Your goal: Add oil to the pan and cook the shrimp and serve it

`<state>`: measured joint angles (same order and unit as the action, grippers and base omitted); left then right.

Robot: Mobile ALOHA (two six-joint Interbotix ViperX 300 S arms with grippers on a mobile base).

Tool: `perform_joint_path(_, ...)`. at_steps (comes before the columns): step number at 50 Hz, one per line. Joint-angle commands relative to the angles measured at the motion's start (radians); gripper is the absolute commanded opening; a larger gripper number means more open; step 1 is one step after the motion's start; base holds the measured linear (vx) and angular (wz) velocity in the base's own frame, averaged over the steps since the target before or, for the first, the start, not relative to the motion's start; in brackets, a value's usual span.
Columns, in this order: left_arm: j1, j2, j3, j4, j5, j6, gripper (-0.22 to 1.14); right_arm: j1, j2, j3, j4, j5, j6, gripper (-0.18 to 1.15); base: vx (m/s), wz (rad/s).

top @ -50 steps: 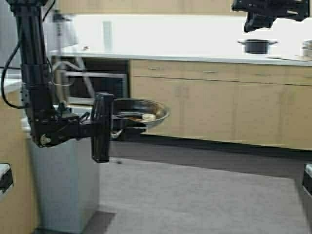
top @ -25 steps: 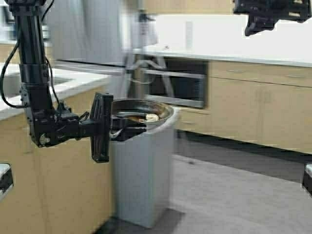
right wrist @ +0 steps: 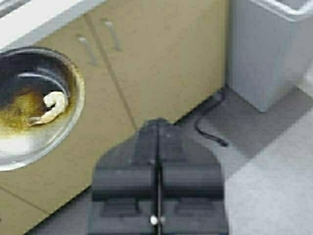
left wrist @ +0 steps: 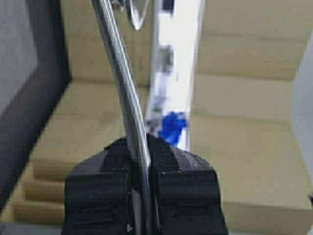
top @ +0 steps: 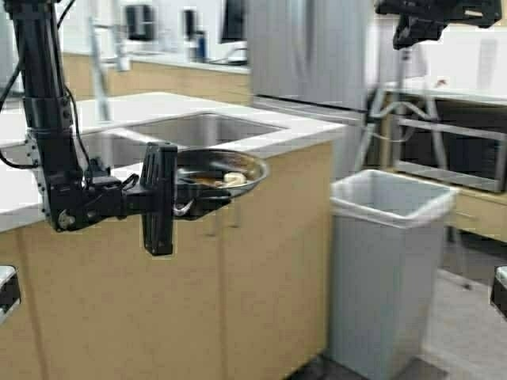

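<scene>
**Pan out front in my L grip, counter just beyond it**

My left gripper (top: pixel 184 199) is clamped hard on the pan (top: pixel 218 172) by its thin handle. In the left wrist view the steel strip runs straight up out of the black pads (left wrist: pixel 168 161), pinched tight, no gap either side. So: shut, loaded, pan held level in mid-air, nothing under it but cabinet front.

Key relation: the pan sits fwd of my jaws along the handle's line, handle pointing back at me, bowl away. It hangs in front of the island counter (top: pixel 301 134), seemingly abt counter height, so getting it over the top looks like a reach fwd, not sideways. The sink (top: pixel 198 127) is beyond it, a bit to my left. The trash bin (top: pixel 392 198) is well off to my right on the floor, clear of the pan.

The shrimp (right wrist: pixel 51 105) lies inside on the browned, oily bottom. The right wrist view shows one curled pale piece, off-centre, near the rim. Nothing spilling.

My right gripper (top: pixel 420 24) is parked high up, top right, looking down past the pan to the cabinet doors (right wrist: pixel 161 63). Its fingers (right wrist: pixel 127 181) are closed together w/ nothing between them. It's well apart from the pan, so L arm is the only one near.

Judgement: cooking looks done, serving is what's left. No plate or bowl in sight yet, so can't say where it goes. Main risk is tilt, since a long lever on a thin handle could roll in my pads.
</scene>
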<state>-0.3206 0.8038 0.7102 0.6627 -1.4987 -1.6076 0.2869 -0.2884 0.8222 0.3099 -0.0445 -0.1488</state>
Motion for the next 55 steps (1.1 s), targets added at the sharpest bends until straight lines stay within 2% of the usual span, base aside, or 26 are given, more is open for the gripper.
perform_joint_path(1, -0.006, -0.078, 0.008, 0.006, -0.023, 0.018, 0.04, -0.002, -0.009, -0.017, -0.002, -0.011, 0.002, 0.08, 0.02, 0.39)
perform_joint_path(8, -0.006, -0.086, 0.006, 0.015, -0.023, 0.018, 0.04, -0.002, -0.009, -0.009, -0.002, -0.009, 0.002, 0.08, 0.02, 0.40)
perform_joint_path(18, 0.000, -0.087, -0.028, 0.091, -0.023, 0.011, 0.04, -0.002, -0.009, -0.017, -0.002, -0.018, 0.002, 0.08, 0.02, 0.40)
perform_joint_path(26, -0.002, -0.137, -0.003, 0.087, -0.021, 0.005, 0.04, -0.002, -0.011, 0.000, 0.000, -0.017, 0.002, 0.08, 0.02, 0.35)
perform_joint_path(46, -0.002, -0.365, 0.121, 0.089, -0.009, -0.055, 0.04, -0.002, -0.018, 0.002, -0.002, -0.014, 0.002, 0.08, 0.05, 0.45)
perform_joint_path(55, -0.002, -0.508, 0.152, 0.089, 0.074, -0.081, 0.04, -0.002, -0.018, 0.015, -0.002, -0.014, 0.002, 0.08, 0.05, 0.51)
